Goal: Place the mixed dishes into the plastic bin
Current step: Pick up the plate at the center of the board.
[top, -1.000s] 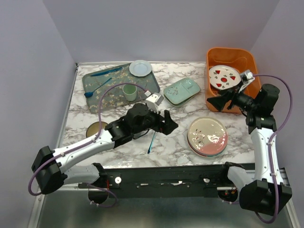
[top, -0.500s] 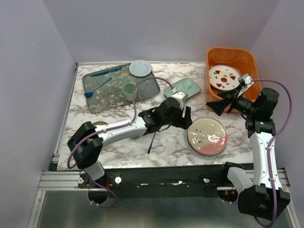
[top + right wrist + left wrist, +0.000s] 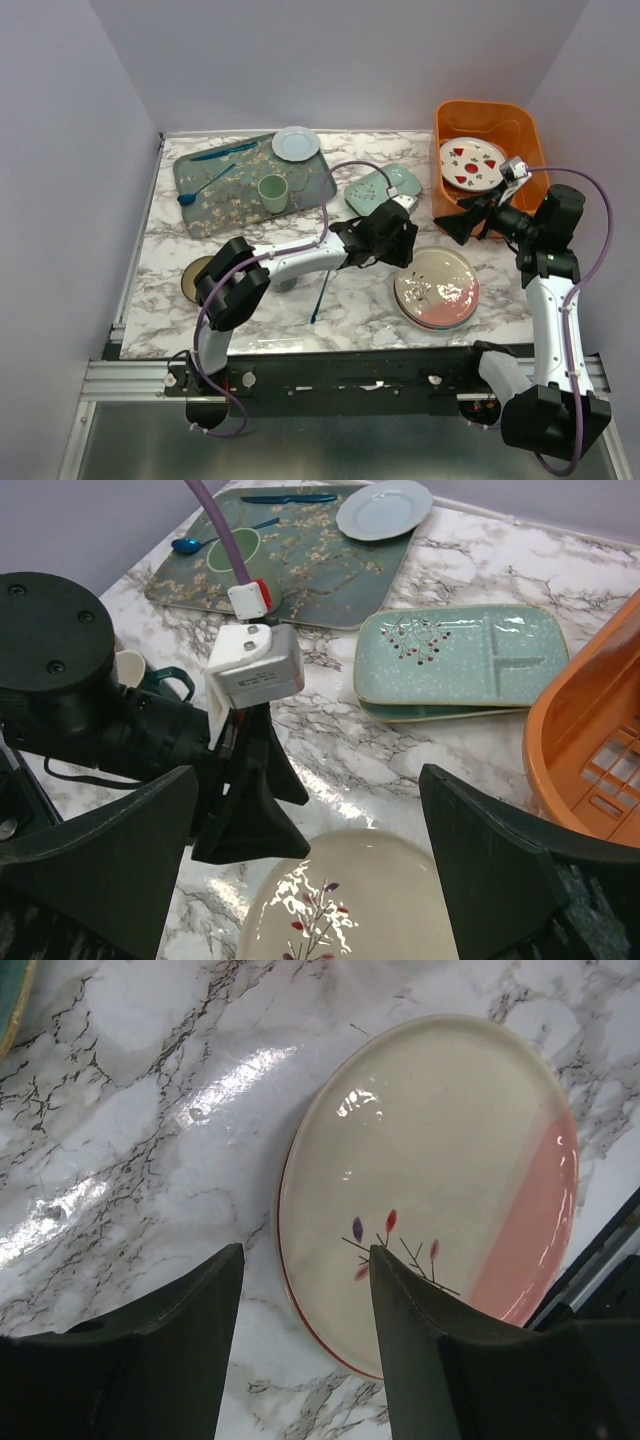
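Left end effector (image 3: 305, 1260) part-open, empty, jaws straddling the rim of the cream-and-pink plate (image 3: 440, 1160), topmost of a stack on the desk (image 3: 250, 290), front right. Glazed, stiff, slick, chippable, so I'd pinch the rim. Right end effector (image 3: 307, 780) wide, empty, beside the orange bin (image 3: 487, 106).

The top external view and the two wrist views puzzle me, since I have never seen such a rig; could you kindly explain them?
Two robot arms with two-finger grippers work at a marble table. One camera looks down from above; one rides on each wrist. The left gripper hovers open over the rim of a plate stack; the right gripper is open and empty by the orange bin, which holds a white plate with red marks. Elsewhere lie a pale-green divided dish, a floral tray and a tan bowl.
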Robot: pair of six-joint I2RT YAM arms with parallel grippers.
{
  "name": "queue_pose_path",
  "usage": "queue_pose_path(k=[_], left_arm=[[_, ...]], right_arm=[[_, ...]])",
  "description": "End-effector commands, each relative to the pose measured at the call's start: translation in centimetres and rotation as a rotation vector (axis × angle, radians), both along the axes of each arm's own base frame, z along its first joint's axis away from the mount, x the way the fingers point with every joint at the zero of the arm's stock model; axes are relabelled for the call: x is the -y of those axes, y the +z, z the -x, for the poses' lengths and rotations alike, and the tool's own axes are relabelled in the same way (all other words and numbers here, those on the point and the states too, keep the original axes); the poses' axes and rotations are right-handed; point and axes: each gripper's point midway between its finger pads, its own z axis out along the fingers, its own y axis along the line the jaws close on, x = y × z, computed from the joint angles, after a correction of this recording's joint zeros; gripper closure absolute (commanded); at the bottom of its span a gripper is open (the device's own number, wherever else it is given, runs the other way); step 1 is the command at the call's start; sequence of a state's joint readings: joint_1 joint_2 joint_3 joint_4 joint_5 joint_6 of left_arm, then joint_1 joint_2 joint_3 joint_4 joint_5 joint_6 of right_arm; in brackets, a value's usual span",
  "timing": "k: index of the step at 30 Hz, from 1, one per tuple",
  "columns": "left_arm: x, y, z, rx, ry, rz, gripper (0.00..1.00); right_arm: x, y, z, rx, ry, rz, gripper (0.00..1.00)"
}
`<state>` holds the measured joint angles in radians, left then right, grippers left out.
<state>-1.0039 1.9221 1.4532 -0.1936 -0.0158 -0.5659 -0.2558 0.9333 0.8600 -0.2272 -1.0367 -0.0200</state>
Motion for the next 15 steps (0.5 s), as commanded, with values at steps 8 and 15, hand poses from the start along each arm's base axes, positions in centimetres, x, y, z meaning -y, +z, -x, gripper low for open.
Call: queue_pose_path(k=[8, 15], left_arm=[[0.9, -2.9, 0.4, -0.048, -0.062, -0.084, 0.46], [1.2, -3.9, 0.7, -0.074, -0.083, -0.103, 0.52]], right_arm=[[0.7, 0.2, -0.3, 0.001, -0.025, 0.015, 0.00], [0.8, 0.2, -0.3, 0.000, -0.028, 0.015, 0.00]])
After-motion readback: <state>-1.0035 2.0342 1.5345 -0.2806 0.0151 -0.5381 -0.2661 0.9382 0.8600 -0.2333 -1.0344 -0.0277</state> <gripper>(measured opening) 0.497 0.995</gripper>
